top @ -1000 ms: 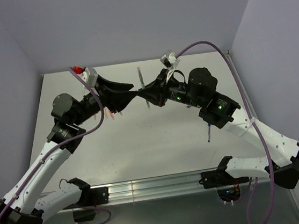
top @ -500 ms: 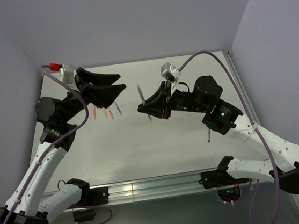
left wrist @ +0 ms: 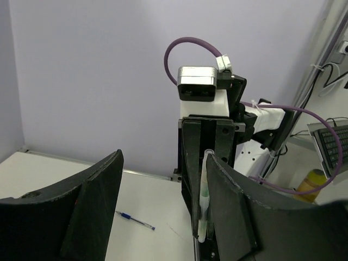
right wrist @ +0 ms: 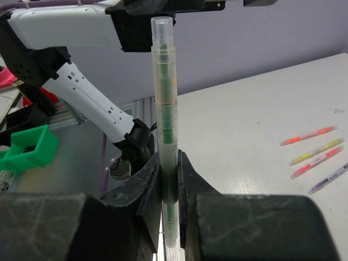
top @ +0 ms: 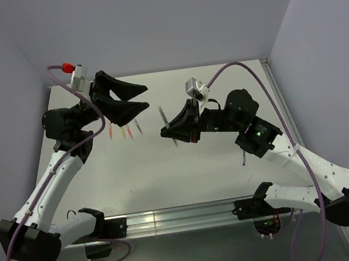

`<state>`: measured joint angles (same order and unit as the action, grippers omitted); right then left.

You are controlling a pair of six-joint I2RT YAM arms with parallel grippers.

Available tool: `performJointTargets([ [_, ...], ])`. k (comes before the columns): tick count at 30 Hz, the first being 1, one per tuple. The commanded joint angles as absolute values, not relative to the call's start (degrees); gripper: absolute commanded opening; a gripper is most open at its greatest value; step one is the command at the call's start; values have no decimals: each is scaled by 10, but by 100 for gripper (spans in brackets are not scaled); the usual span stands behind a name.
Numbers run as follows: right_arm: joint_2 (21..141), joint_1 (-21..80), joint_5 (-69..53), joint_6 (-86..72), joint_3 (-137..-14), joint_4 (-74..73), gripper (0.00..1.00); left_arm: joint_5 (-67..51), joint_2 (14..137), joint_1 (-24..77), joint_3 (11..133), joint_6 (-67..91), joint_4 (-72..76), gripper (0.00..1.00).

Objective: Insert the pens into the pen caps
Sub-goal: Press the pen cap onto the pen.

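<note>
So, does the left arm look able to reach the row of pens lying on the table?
Probably yes: its jaws hang open high above the row of pens, with nothing between.

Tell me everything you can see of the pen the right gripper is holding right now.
The green-clear pen is a thin stick of translucent plastic, seemingly built in stacked segments, with a green core showing through its middle and a clear tubular top end. It stands upright, clamped low on its length between the two fingers of the right gripper, with its lower tip poking out beneath them. Nothing else touches it.
</note>
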<state>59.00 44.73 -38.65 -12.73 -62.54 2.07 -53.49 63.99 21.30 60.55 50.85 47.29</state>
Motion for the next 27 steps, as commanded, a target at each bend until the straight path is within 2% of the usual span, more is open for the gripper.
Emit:
performJointTargets([
  [1, 587, 446, -395, -119, -636, 38, 0, -577, 650, 228, 640, 526, 515, 67],
  [21, 604, 448, -374, -110, -655, 16, 0, -592, 695, 274, 665, 507, 492, 66],
  [27, 607, 448, -366, -109, -658, 11, 0, -591, 702, 284, 672, 495, 474, 62],
])
